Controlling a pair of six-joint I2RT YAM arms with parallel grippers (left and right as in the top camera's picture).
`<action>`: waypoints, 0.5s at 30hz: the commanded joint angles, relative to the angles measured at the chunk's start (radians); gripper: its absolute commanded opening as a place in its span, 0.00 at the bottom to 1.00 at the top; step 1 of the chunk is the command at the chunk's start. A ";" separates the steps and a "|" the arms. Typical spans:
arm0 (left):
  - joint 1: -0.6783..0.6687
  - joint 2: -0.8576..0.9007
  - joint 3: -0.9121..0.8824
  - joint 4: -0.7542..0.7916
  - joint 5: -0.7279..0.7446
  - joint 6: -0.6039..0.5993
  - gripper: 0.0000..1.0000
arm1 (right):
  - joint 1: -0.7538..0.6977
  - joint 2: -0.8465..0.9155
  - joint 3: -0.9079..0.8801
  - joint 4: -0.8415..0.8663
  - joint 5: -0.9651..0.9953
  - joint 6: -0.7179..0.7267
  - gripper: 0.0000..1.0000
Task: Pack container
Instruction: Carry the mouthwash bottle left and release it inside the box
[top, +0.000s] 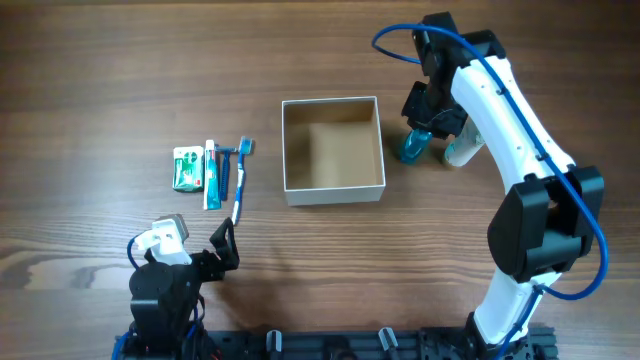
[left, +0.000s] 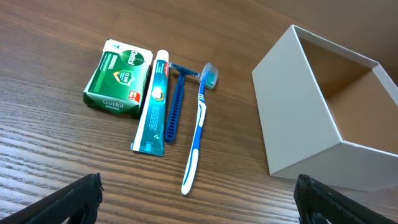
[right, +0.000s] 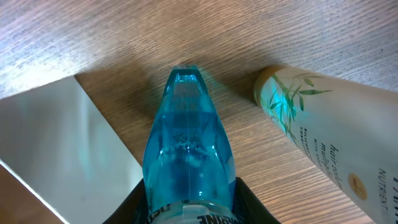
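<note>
Nearest the robot's base, the left gripper (left: 198, 200) hangs low over the tabletop (top: 100, 80) with its jaws spread wide and nothing between them. Just ahead of it lie four toiletries in a row, long sides parallel and pointing away from the base: a green soap box (left: 118, 76), a toothpaste tube (left: 153, 102), a razor (left: 176, 102) and a toothbrush (left: 198, 124).

Farther out, in the middle of the tabletop, the container (top: 333, 186) sits upright and looks empty, its tan floor bare.

Beyond its right wall, the right gripper (right: 189, 208) is clamped on a blue bottle (right: 186, 149). The bottle's long axis runs straight out from the jaws, far end down toward the tabletop; contact cannot be judged. A cream bottle (right: 323, 134) lies just to its right.

The container is directly to this gripper's left, with its wall close beside the bottle. The likely next move is a lift and a short carry leftward over that wall, which the right arm is far better placed to make.
</note>
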 joint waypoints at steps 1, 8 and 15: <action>0.002 -0.010 -0.016 -0.003 0.034 0.009 1.00 | 0.005 -0.116 0.008 -0.018 0.035 -0.068 0.09; 0.002 -0.010 -0.016 -0.003 0.034 0.009 1.00 | 0.161 -0.460 0.035 0.013 0.035 -0.182 0.04; 0.002 -0.010 -0.016 -0.003 0.034 0.009 1.00 | 0.323 -0.445 0.018 0.074 0.035 -0.203 0.04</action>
